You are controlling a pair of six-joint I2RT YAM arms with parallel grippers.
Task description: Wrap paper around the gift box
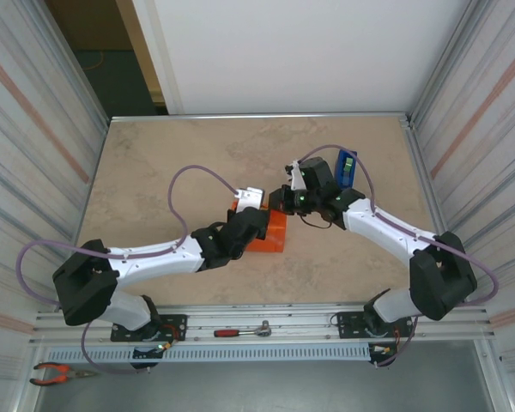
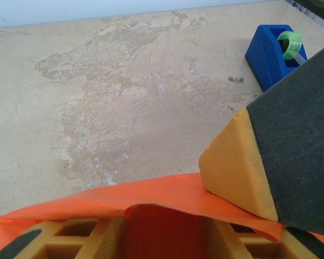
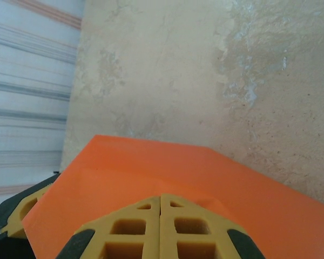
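The orange paper (image 1: 273, 233) lies folded into a small parcel at mid-table, and the gift box is hidden under it. My left gripper (image 1: 256, 223) comes in from the left. In the left wrist view its yellow fingers (image 2: 81, 234) stand on either side of the orange parcel (image 2: 162, 226), part open. My right gripper (image 1: 285, 202) reaches in from the right, shut, with its tip (image 3: 161, 198) pressed down on the top sheet of paper (image 3: 151, 167). That same right fingertip (image 2: 237, 167) rests on the paper's folded edge (image 2: 151, 197).
A blue tape dispenser (image 1: 346, 167) with green tape (image 2: 289, 44) stands behind the right arm. A red-handled tool (image 1: 240, 331) lies on the front rail, with pliers (image 1: 56, 373) at the lower left. Corrugated walls (image 1: 34, 129) close both sides.
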